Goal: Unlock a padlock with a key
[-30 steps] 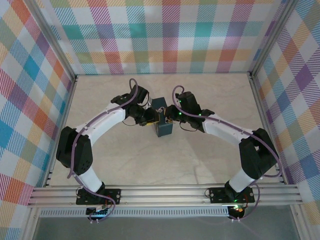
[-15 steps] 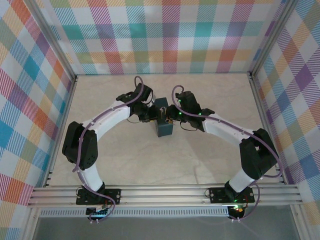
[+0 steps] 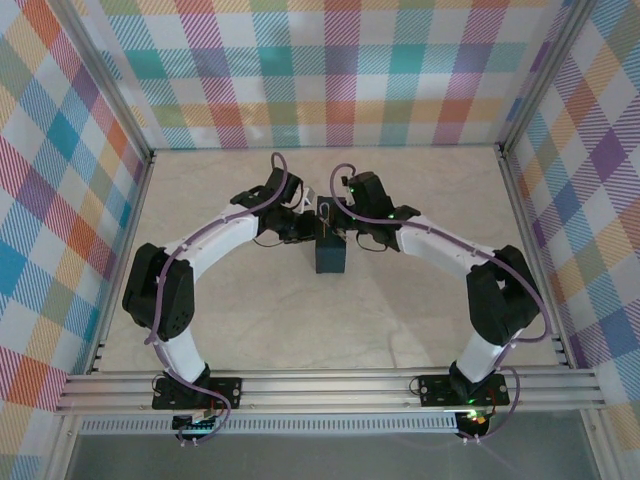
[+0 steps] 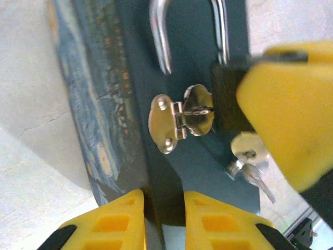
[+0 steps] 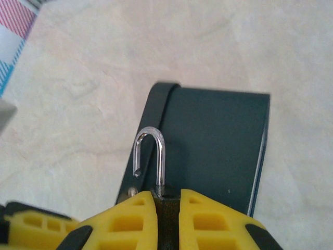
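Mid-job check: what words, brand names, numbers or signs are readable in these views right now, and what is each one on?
No readable text here.
The padlock: dark body, no brand or number visible.
The key: blurred, no stamp can be read.
The tin: painted swirls, with small orange marks along its edge that are too blurred to read.
The hasp: bare metal, no marking visible.

A dark blue tin sat on the pale table. One side of it had blue and yellow swirls. A small shiny clasp was on it. Bright checked walls stood all around.
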